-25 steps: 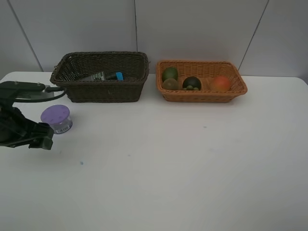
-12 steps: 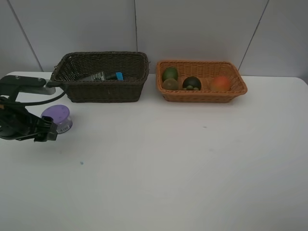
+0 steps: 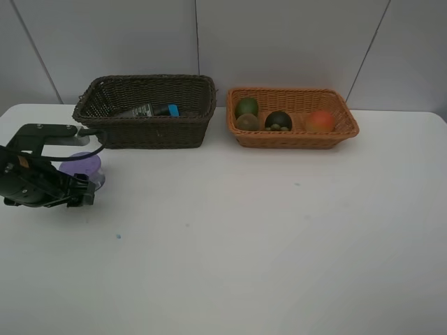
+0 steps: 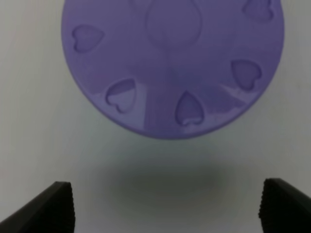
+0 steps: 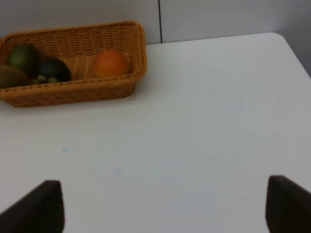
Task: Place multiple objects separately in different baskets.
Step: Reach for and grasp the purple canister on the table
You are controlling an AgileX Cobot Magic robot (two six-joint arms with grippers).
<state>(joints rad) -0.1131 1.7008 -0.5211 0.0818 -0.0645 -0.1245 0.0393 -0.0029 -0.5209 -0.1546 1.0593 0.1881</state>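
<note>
Since the earlier frame the left gripper (image 3: 85, 191) has been lowered and advanced to just short of the purple-lidded jar (image 3: 83, 165), jaws spread wide, nothing grasped. The jar stands on the table (image 3: 279, 237), near the dark brown basket (image 3: 147, 110). The orange-tan basket (image 3: 291, 117) is seen holding four fruits. Right gripper (image 5: 160, 213): jaws released, empty.

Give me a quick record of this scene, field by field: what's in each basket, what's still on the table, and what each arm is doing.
dark basket: pump bottle, something blue beside it
tan basket: green fruit, kiwi, mangosteen, orange fruit
on table: purple jar
left gripper: open, fingers short of the jar
right gripper: open, empty, over bare table
</note>
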